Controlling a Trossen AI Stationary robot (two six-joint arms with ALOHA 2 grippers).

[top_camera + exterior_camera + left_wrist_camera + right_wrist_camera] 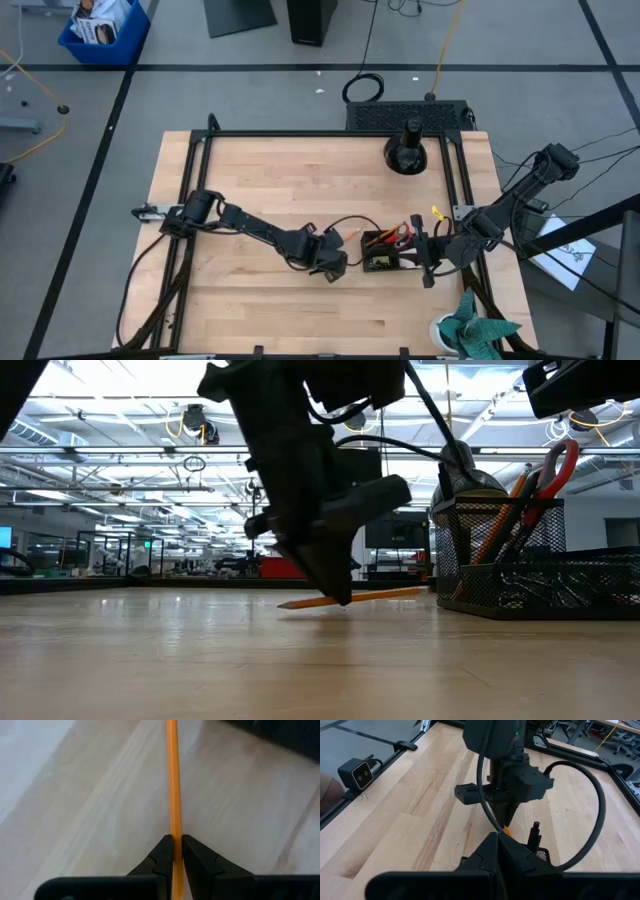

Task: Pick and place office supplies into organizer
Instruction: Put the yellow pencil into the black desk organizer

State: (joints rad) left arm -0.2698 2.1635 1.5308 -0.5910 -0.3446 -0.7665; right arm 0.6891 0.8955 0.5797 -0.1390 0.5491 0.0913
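The left gripper [173,851] pinches the orange pencil [173,780] on the table [250,170]. The pencil points toward the organizer [390,252], at three o'clock. The right gripper [497,851] waits, clenched shut.

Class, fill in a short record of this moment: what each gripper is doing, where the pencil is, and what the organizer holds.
left gripper: closed on pencil, down at the table
right gripper: shut, empty, beside organizer
pencil: one end on the table, other end raised
organizer: holds scissors and pencils, upright
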